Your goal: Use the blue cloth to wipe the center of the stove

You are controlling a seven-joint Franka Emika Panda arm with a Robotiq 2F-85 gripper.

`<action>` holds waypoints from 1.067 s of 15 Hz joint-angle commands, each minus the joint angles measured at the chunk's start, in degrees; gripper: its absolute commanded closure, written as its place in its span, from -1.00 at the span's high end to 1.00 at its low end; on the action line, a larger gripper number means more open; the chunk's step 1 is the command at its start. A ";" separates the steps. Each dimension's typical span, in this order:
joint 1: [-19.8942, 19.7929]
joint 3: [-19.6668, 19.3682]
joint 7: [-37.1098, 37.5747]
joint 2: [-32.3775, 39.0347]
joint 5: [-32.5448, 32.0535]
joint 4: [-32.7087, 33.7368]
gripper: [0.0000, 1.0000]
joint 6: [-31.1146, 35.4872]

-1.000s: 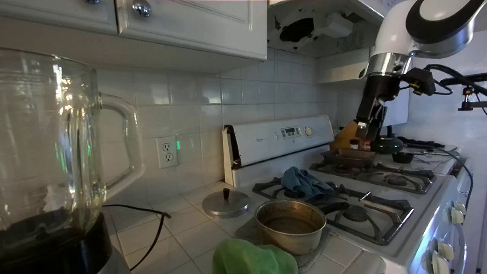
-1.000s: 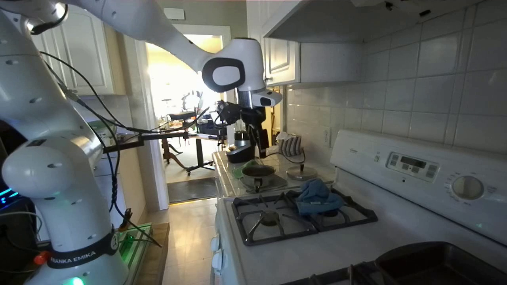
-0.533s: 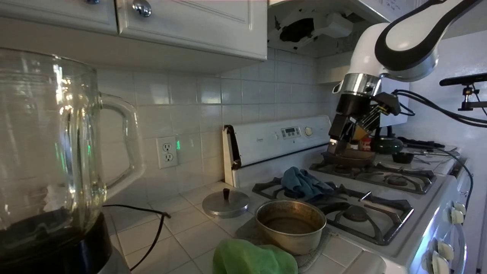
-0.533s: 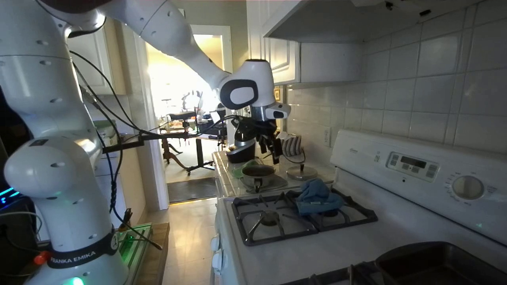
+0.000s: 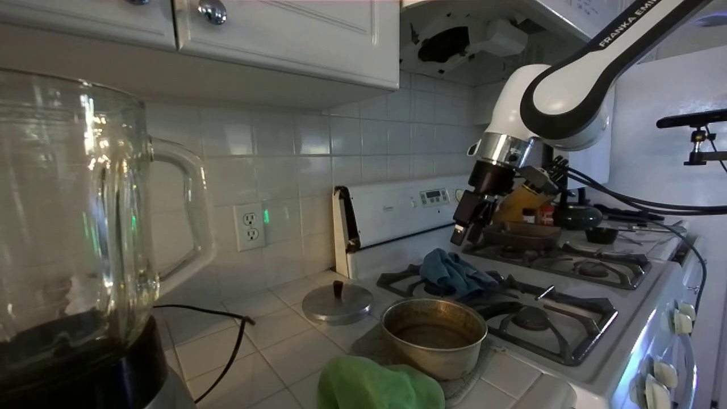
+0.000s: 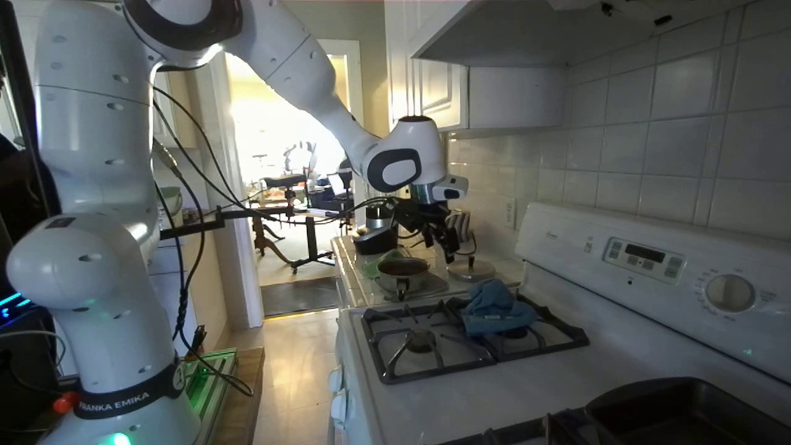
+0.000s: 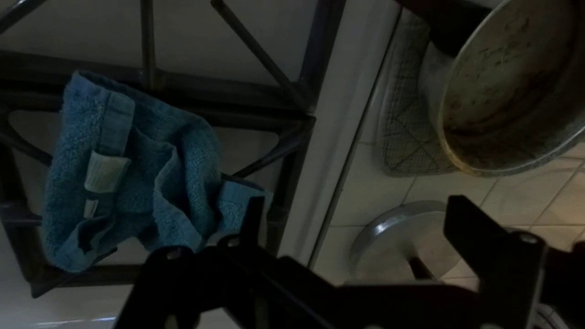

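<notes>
The blue cloth [image 5: 451, 272] lies crumpled on the rear burner grate nearest the tiled counter. It also shows on the grate in an exterior view [image 6: 496, 309] and at the left of the wrist view [image 7: 201, 164]. The white stove [image 6: 445, 402] has a bare middle strip between its two grates. My gripper [image 5: 466, 236] hangs above the cloth side of the stove, apart from the cloth, tilted. It also shows in an exterior view [image 6: 450, 254]. In the wrist view my gripper [image 7: 354, 201] has its fingers wide apart with nothing between them; one fingertip overlaps the cloth's edge in the picture.
A metal pot [image 5: 434, 338] on a pad, a round lid [image 5: 337, 303] and a green cloth [image 5: 377, 386] stand on the tiled counter. A dark baking pan [image 6: 692, 408] sits on the other grate. The range hood [image 6: 494, 31] overhangs the stove; its back panel [image 6: 649, 290] rises behind.
My arm has lowered and reached forward; the gripper has come down toward the stove and nearer the blue cloth. The cloth, pot and lid have not moved.
</notes>
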 commanded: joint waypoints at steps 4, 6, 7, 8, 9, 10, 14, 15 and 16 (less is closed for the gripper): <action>-1.26 1.43 0.56 0.23 -0.54 0.29 1.00 -0.36; -0.79 0.49 3.77 1.32 -2.29 0.37 1.00 3.44; -0.77 0.30 4.59 2.23 -2.58 0.87 1.00 4.75; -0.88 0.38 5.01 3.35 -2.22 1.51 1.00 6.15; -0.87 0.21 5.71 4.54 -2.64 2.01 1.00 7.60; -0.82 -0.04 6.24 5.57 -3.34 2.35 1.00 8.85; 0.73 -2.90 10.89 10.28 -9.07 3.57 1.00 14.89; 1.02 -3.43 11.96 11.24 -9.67 4.00 1.00 15.67; 1.72 -4.44 13.14 12.16 -10.74 4.39 1.00 17.11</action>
